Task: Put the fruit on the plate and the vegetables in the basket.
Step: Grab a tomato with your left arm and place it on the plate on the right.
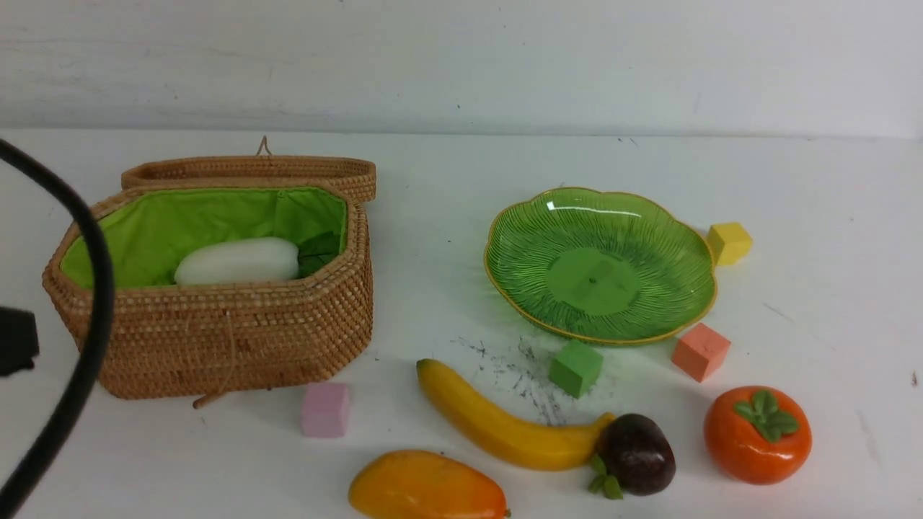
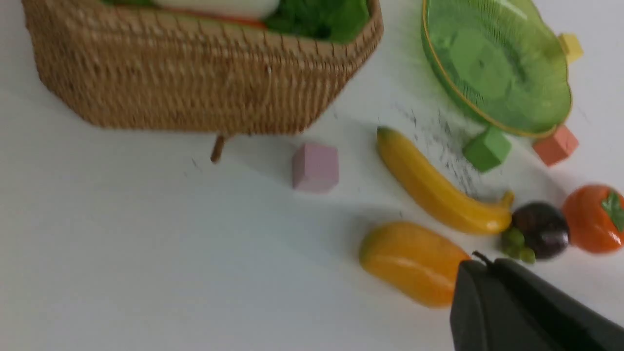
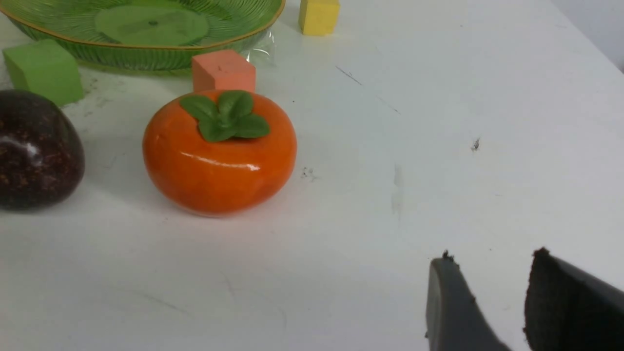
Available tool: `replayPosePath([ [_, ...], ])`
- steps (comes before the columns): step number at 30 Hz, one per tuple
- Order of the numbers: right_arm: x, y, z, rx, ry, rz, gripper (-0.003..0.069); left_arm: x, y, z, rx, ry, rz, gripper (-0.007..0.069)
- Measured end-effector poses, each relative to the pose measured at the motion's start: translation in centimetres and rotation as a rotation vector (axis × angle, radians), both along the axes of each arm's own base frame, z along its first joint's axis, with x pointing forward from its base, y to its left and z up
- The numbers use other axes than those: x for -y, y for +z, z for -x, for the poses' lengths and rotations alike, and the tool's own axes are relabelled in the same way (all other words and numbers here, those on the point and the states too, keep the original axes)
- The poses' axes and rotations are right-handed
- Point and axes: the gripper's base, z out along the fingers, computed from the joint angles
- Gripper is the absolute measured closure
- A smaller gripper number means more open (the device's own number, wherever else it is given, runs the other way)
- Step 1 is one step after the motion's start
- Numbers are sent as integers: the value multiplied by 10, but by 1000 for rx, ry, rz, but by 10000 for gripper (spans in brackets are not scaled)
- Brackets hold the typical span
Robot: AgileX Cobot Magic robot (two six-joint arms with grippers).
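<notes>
Basket [image 1: 216, 339]: tan wicker, bright green cloth lining, lid [image 1: 252, 169] folded back behind. Stands on the left half of the white desk [image 1: 829, 324]. Holds a white radish [image 1: 238, 261], dark leaves toward the right end; edge of a red-orange piece [image 2: 229, 19] glimpsed beside it from the left wrist view.

Plate [image 1: 598, 238]: green, ribbed, gold-rimmed. Sits right of the basket, well apart from it.

Banana [image 1: 505, 425]: lies on the desk in front of the plate, stem end touching the dark fruit.

Dark round fruit [image 1: 638, 454]: on the desk, green leaves at its base.

Mango [image 1: 425, 490]: on the desk, just beside the banana, nearest the robot.

Persimmon [image 1: 757, 432]: on the desk right of the dark fruit, apart from it, green cap upward.

Pink cube [image 1: 326, 409]: in front of the basket.

Green cube [image 1: 575, 367], salmon cube [image 1: 699, 351]: just beside the plate's near rim.

Yellow cube [image 1: 729, 242]: at its right rim.

Left pincer [image 2: 482, 261]: clenched, grasping nothing, high above the desk.

Right pincer [image 3: 492, 258]: released, nothing between the fingers, over bare desk apart from the persimmon.
</notes>
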Motion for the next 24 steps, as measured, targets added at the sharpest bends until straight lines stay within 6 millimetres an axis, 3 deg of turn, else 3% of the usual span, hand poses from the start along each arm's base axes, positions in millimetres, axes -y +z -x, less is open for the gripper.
replayPosePath([
  [5,0,0,0,0,0,0,418,-12,-5,13,202,86,-117,638],
  [9,0,0,0,0,0,0,418,-17,-28,28,337,93,-221,638],
  [16,0,0,0,0,0,0,418,-20,-109,58,517,108,-234,634],
  [24,0,0,0,0,0,0,418,-20,-193,57,395,91,-248,627],
])
